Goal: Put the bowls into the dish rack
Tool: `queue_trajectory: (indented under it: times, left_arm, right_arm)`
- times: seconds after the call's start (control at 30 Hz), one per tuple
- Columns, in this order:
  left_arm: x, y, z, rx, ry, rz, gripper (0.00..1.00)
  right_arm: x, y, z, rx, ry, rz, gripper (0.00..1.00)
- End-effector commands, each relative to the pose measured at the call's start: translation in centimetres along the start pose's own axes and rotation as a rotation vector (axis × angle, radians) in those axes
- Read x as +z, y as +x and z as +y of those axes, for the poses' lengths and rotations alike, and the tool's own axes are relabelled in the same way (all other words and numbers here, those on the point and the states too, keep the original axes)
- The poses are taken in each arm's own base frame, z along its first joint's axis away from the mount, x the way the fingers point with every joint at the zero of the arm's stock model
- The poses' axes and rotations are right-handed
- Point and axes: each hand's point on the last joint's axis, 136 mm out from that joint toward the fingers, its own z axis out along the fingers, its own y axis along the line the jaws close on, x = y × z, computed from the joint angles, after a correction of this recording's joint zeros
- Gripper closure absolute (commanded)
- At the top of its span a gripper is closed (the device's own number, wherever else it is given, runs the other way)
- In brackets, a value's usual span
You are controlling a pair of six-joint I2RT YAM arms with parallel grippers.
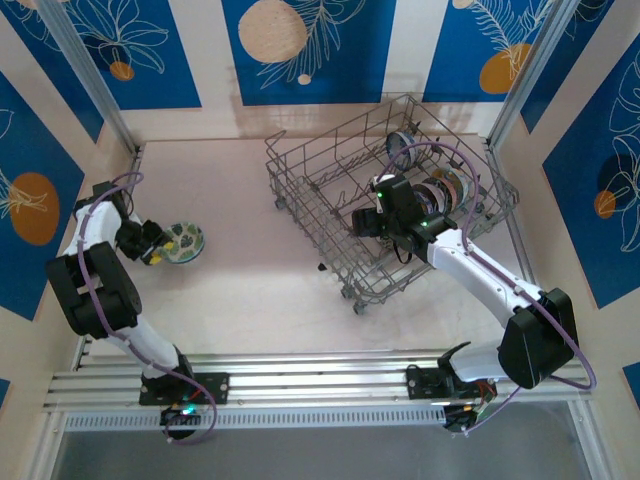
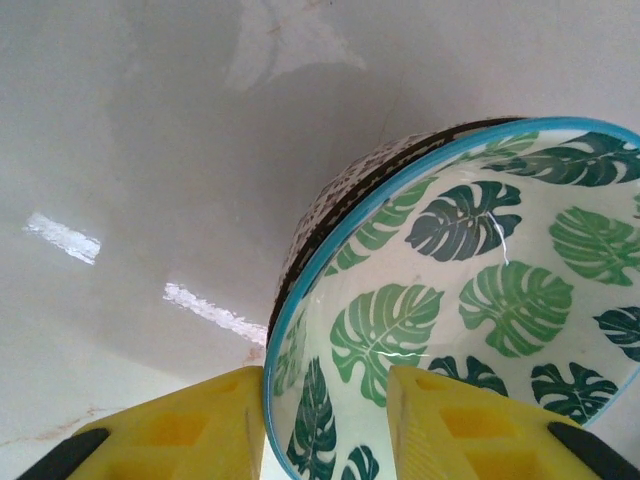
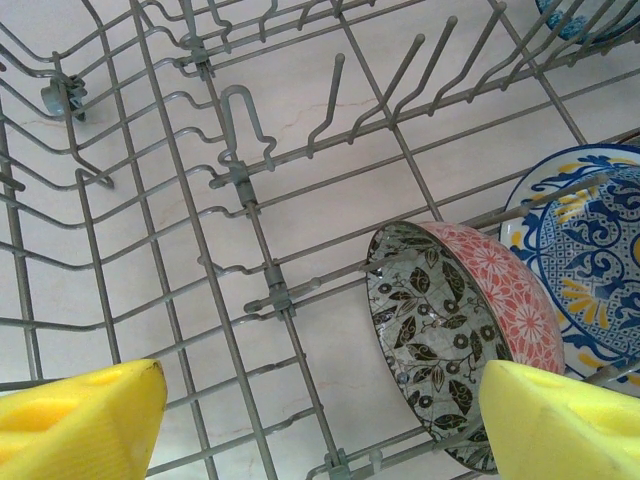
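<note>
A bowl (image 1: 187, 240) with green leaves and a blue rim (image 2: 470, 290) sits on the table at the far left. My left gripper (image 1: 155, 243) (image 2: 325, 385) straddles its near rim, one yellow finger (image 2: 190, 425) against the outside and the other inside, closing on it. The grey wire dish rack (image 1: 300, 190) (image 3: 250, 190) stands at centre right. A pink bowl with a grey leafy inside (image 3: 460, 330) stands on edge between its tines, beside a blue-and-yellow bowl (image 3: 590, 260). My right gripper (image 1: 375, 222) (image 3: 320, 400) hangs open inside the rack, just left of the pink bowl.
More bowls (image 1: 440, 190) stand in a row along the rack's right side, and one (image 1: 403, 143) stands at its far corner. Metal posts and patterned walls enclose the table (image 1: 230, 290). The right arm reaches over the rack's tall wire side from outside.
</note>
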Motion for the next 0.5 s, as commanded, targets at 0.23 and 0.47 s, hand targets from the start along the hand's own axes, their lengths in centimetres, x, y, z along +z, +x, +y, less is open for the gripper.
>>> queue_trajectory:
  times: [0.23,0.47]
  left_arm:
    - [1.21,0.21,-0.04,0.007,0.032,0.032,0.70]
    - [1.40,0.16,-0.32,0.007,0.051,0.033,0.77]
  right_arm:
    - [0.05,0.05,0.57,0.014,-0.025,0.008,0.18]
    - [0.05,-0.09,0.80,0.012,-0.032,0.007,0.18]
